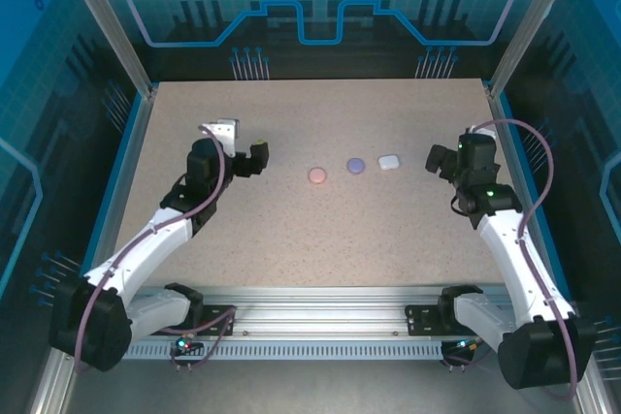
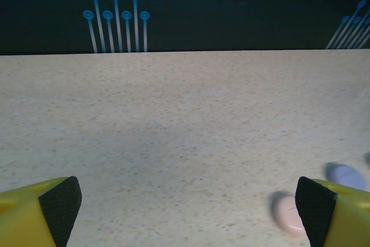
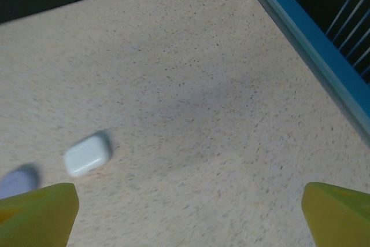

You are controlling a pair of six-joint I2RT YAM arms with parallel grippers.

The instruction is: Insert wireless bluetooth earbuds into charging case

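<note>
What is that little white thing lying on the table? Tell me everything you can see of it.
The white case is a small box with rounded corners, smooth and plastic-looking, and it appears shut. It lies flat on the speckled table, at the right end of a row of three small cases, close to the purple case but not touching it. Only the table touches it. The right tool hangs open just to its right, holding nothing.
</note>
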